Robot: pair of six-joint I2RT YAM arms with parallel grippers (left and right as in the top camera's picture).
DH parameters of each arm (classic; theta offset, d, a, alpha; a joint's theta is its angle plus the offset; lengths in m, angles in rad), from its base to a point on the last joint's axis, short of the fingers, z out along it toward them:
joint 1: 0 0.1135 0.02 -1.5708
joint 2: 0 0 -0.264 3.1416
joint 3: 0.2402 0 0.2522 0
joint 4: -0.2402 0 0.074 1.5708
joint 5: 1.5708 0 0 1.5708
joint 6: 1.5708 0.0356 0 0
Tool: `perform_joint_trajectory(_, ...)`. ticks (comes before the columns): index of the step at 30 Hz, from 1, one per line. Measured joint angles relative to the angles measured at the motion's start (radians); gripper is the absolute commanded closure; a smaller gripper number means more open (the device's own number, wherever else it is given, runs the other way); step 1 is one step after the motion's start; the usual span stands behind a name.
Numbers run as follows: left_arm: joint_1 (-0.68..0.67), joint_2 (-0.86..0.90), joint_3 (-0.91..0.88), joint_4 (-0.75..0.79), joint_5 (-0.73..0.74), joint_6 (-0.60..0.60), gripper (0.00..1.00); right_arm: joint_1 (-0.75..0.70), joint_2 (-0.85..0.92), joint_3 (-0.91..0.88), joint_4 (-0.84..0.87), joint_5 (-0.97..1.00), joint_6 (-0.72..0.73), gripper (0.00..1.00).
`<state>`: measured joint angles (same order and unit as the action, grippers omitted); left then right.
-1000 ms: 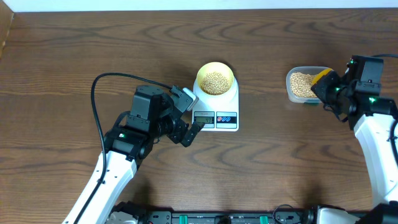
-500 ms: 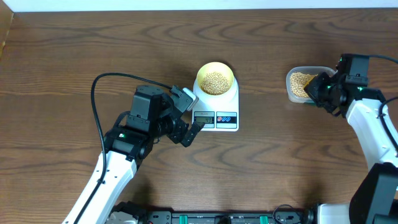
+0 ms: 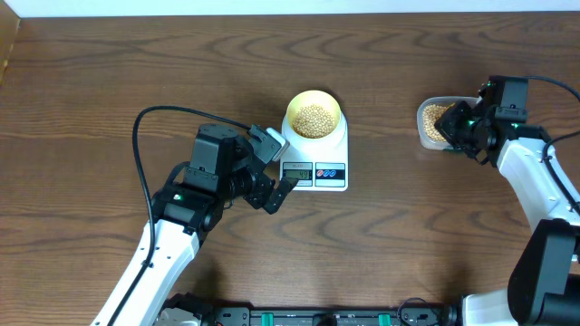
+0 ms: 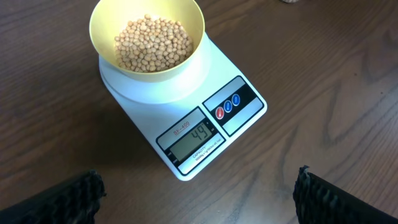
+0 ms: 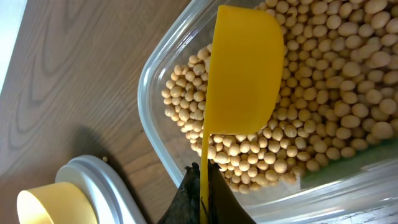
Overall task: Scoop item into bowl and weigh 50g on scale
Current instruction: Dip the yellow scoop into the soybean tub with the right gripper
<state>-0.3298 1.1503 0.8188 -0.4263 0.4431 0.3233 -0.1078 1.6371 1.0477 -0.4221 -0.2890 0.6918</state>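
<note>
The pale-yellow bowl point(image 3: 314, 101) point(image 4: 102, 37) stands on the white scale point(image 3: 340, 145) point(image 4: 186, 106) and holds a heap of tan beans point(image 3: 314, 119) point(image 4: 153, 45). The scale's display reads 49. My left gripper point(image 3: 275, 166) point(image 4: 199, 193) hangs open just left of the scale's front, nothing between its fingers point(image 4: 81, 196). My right gripper point(image 3: 456, 122) point(image 5: 204, 180) is shut on the thin handle of a yellow scoop point(image 5: 242, 74). The scoop sits over the beans point(image 5: 323, 81) in the clear tub point(image 3: 426, 136) point(image 5: 155, 130). Its inside faces away from the camera.
The tub sits on the wooden table to the right of the scale, with a gap of bare wood between them. In the right wrist view the scale's edge point(image 5: 106, 186) and the bowl point(image 5: 43, 205) show at lower left. A black cable point(image 3: 145, 127) loops behind the left arm.
My right gripper has moved down and slightly left with the scoop, bringing it lower over the tub's beans. The left arm, bowl and scale have not moved.
</note>
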Motion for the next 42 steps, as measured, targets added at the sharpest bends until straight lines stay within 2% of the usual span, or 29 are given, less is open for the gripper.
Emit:
perform_joint_trajectory(7,0.000,0.000,0.000,0.000,0.000,0.000,0.00,-0.004,0.000,0.000,-0.020,-0.044,0.000,0.99)
perform_joint_trajectory(17,0.000,0.000,0.000,0.000,0.000,0.000,0.00,-0.019,0.000,0.000,-0.168,-0.115,-0.001,0.99)
perform_joint_trajectory(42,0.000,0.000,0.000,0.000,0.000,0.000,0.00,-0.094,-0.061,0.000,-0.134,-0.164,-0.001,0.99)
